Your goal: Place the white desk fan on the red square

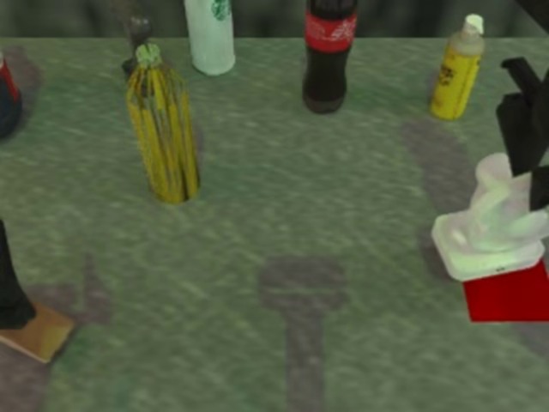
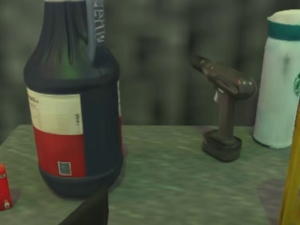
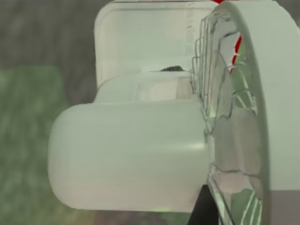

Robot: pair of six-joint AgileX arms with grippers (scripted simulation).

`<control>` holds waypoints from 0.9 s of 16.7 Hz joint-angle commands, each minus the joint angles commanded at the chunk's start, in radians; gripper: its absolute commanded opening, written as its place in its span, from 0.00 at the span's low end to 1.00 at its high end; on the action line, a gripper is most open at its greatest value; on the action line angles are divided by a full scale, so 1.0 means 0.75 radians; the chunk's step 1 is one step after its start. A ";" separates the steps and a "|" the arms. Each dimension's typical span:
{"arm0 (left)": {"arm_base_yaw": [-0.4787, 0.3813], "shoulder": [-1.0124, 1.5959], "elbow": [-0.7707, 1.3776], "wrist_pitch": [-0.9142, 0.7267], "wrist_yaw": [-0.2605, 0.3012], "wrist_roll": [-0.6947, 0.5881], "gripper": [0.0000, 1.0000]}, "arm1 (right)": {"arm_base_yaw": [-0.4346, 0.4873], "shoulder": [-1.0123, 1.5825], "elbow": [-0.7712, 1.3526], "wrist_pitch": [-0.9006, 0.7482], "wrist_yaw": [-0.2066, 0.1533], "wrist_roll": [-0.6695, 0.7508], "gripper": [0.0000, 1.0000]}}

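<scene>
Green mottled tabletop is being viewed from above: the white desk fan [image 1: 491,232] is being held at the table's right edge by the right gripper [image 1: 525,142], its base overlapping the upper-left part of the red square [image 1: 511,293] but not centred on it. The jaws appear to be closed on the fan's head, though the contact is partly hidden. The left arm is parked at the left edge. In the left wrist view a dark bottle [image 2: 72,103] and a drill [image 2: 225,112] are being shown. In the right wrist view the fan's motor housing [image 3: 126,154] is filling the frame. Placement is judged under way; a shift toward the square's centre is being called for before release.
</scene>
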 joint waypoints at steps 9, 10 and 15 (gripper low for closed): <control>0.000 0.000 0.000 0.000 0.000 0.000 1.00 | -0.084 -0.118 -0.166 0.039 0.004 0.187 0.00; 0.000 0.000 0.000 0.000 0.000 0.000 1.00 | -0.084 -0.119 -0.171 0.044 0.004 0.186 0.00; 0.000 0.000 0.000 0.000 0.000 0.000 1.00 | -0.095 -0.108 -0.319 0.210 0.005 0.183 0.00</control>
